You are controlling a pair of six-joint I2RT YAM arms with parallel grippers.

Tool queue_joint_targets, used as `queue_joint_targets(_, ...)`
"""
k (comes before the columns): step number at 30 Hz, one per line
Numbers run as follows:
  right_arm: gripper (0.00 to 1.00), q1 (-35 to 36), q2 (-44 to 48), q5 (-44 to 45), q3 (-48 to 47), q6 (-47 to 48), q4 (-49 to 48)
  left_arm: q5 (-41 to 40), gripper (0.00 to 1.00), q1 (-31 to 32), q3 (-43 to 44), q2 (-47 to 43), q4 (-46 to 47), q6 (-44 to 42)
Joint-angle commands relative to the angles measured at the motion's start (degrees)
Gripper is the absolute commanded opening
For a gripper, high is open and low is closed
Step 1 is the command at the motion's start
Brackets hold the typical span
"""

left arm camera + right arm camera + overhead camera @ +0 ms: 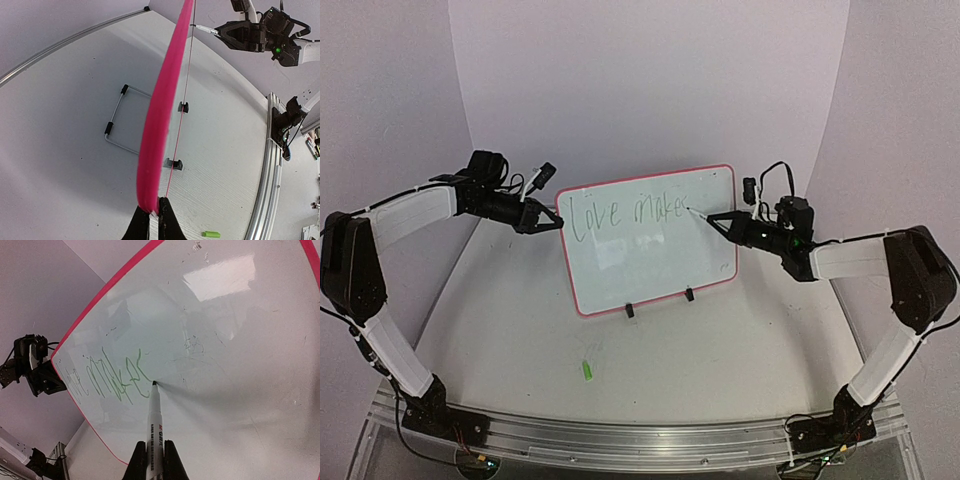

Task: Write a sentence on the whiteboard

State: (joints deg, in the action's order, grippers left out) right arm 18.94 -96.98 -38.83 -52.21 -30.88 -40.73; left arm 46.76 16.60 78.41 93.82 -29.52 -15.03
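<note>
The whiteboard (650,255) stands tilted on two black feet mid-table, white with a red-pink rim. Greenish handwriting, the sentence (625,214), reads about "Love make" along its top. My left gripper (556,222) is shut on the board's left rim (157,125), seen edge-on in the left wrist view. My right gripper (718,220) is shut on a white marker pen (155,425). The pen's tip touches the board just right of the last green stroke (122,377).
A green marker cap (587,370) lies on the table in front of the board. A wire stand (117,122) props the board from behind. An aluminium rail (640,435) runs along the near edge. White walls curve around the back.
</note>
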Motion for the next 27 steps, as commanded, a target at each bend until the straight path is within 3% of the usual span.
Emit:
queue_joint_targets(1,0.0,-0.29,1.88,2.65,0.63,1.78,1.73,-2.46,0.0,1.55,0.6,0.61,-2.94,-2.39)
queue_joint_targets(27,0.0,0.43,-0.86,-3.88,-3.83,2.67,5.55,-2.45,0.0,1.8,0.44,0.51,-2.93,-2.4)
